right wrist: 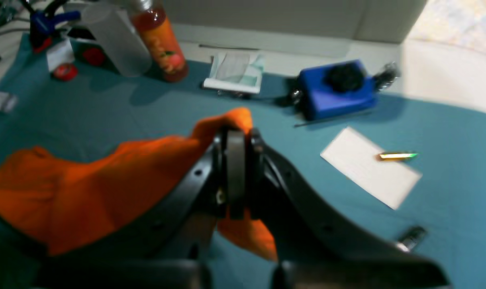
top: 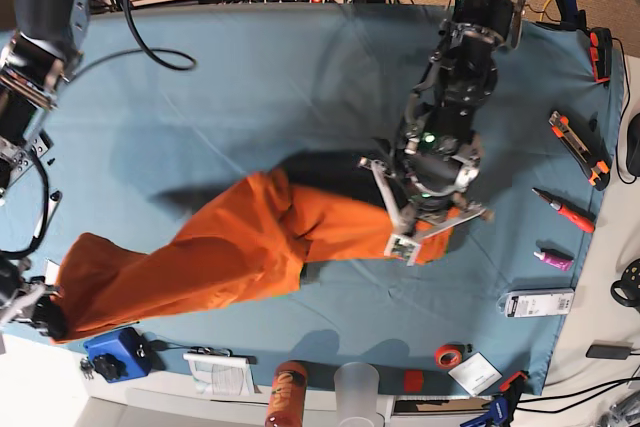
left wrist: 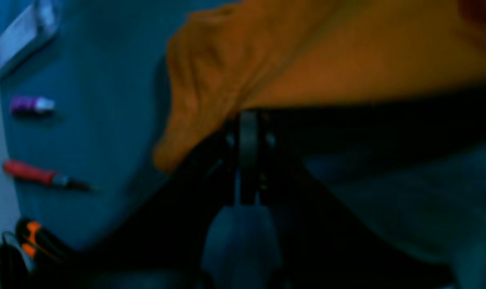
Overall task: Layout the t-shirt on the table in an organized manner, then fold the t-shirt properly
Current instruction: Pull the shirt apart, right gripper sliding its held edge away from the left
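The orange t-shirt hangs stretched in a long, bunched band across the teal table, slanting from lower left to centre right. My left gripper is shut on its right end. In the left wrist view the closed fingers meet the cloth's lower edge, and the t-shirt fills the top. At the table's near-left edge, my right gripper is shut on the other end. The right wrist view shows that gripper pinching a fold of the t-shirt.
Near the right gripper stand a blue box, an orange-capped bottle and a clear cup. A white card lies beside them. A red-handled tool, a purple marker and a utility knife line the right edge.
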Available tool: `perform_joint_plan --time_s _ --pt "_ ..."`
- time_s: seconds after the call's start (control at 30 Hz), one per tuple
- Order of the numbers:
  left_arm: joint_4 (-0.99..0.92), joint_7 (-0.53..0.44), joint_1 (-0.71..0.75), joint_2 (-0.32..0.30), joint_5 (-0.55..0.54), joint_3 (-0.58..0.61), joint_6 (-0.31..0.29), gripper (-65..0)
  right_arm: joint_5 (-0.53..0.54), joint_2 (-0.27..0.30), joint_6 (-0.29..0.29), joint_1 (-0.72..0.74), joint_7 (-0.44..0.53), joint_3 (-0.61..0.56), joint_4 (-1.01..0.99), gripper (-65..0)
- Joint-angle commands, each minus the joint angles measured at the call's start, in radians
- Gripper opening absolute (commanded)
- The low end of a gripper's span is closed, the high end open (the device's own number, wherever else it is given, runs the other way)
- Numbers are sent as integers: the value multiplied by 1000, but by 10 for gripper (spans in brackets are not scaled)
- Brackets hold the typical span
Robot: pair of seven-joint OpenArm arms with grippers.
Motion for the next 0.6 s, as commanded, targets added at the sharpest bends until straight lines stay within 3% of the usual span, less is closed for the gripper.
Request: perform_joint_plan --time_s 0.0,0.17,0.37,0.57 --pt "39 -8 -3 0 7 -26 -1 -650 20 37 3 21 30 11 33 -650" --pt "159 -14 68 -5 -32 -126 -28 -650 35 60 3 -14 34 90 66 -650" --pt "237 -86 102 -73 -54 -148 -27 -650 -30 61 2 -78 93 159 37 -650" --pt "167 -243 56 -116 -209 -148 -162 -650 -77 30 -2 -96 209 156 -195 -650"
